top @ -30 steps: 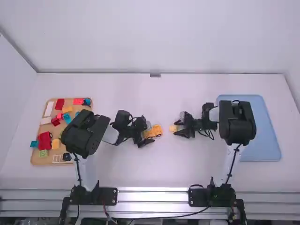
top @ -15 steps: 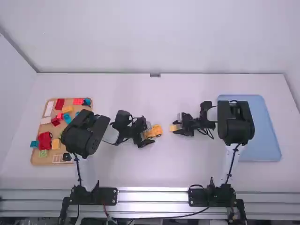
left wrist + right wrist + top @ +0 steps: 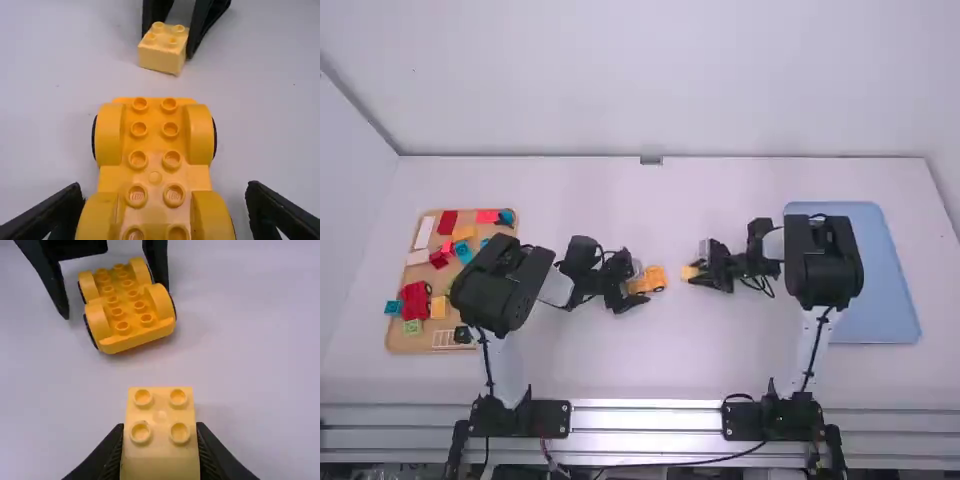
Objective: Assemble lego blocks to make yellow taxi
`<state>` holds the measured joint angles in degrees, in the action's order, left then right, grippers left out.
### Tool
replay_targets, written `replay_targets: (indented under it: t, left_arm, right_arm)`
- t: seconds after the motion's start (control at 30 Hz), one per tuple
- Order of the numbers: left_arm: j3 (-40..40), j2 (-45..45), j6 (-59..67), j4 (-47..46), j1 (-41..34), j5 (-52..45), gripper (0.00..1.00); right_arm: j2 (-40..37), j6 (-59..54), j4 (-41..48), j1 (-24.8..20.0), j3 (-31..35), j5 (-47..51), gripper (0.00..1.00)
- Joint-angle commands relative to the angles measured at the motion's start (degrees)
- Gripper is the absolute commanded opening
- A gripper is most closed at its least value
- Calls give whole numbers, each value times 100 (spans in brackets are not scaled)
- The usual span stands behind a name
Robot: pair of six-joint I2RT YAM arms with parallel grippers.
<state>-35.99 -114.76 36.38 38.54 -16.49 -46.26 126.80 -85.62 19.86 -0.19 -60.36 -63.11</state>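
The fingers of the right gripper (image 3: 696, 273) are gripping a small yellow block (image 3: 160, 460), pressing on two opposite sides, with its four studs facing up. The fingers of the left gripper (image 3: 636, 284) are standing open around the yellow chassis (image 3: 155, 160), one on each side of it, with a gap showing on at least one side.

The chassis is resting on the worktop (image 3: 650, 370), studs up and black wheels (image 3: 90, 332) out to the sides, its uncovered end pointing toward the block. The block is sitting near that end, apart from it, with bare worktop lying between. Whether the block is touching the worktop, I cannot tell.

Farther out, a wooden tray (image 3: 396, 343) is lying at the left side, carrying loose pieces: a red piece (image 3: 415, 300), a green block (image 3: 413, 327), a long white block (image 3: 424, 232) and blue blocks (image 3: 463, 251) among them. A blue tray (image 3: 890, 300) is lying at the right, partly under the right arm (image 3: 810, 265).
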Motion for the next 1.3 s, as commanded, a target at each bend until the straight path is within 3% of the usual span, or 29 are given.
replay_targets:
  t: [0.0, 0.1, 0.2, 0.27, 0.63, 0.9, 1.27]
  left_arm:
    - [52, -57, 181, -98, 28, -15, 81]
    - [70, -57, 332, -98, 35, -17, 77]
    - [81, -57, 411, -63, 37, -17, 59]
    - [81, -57, 452, -33, 37, -9, 55]
    - [-313, -57, 863, -372, 35, 61, 40]
    - [-1113, -271, 1978, -1838, 37, -323, 33]
    - [-1661, -835, 2002, -1915, 37, -693, 36]
  right_arm:
    - [-11, 11, 262, -17, -313, -144, 27]
    - [-15, 9, 625, -13, -549, -142, 27]
    - [-15, -210, 1147, 70, -846, -140, 27]
    - [-15, -708, 1696, 118, -1036, -146, 27]
    - [-15, -1941, 3807, 417, -2002, -142, 21]
    - [-17, -1764, 3926, 638, -2339, -140, 21]
    - [-813, -1764, 3845, 564, -2076, 195, 17]
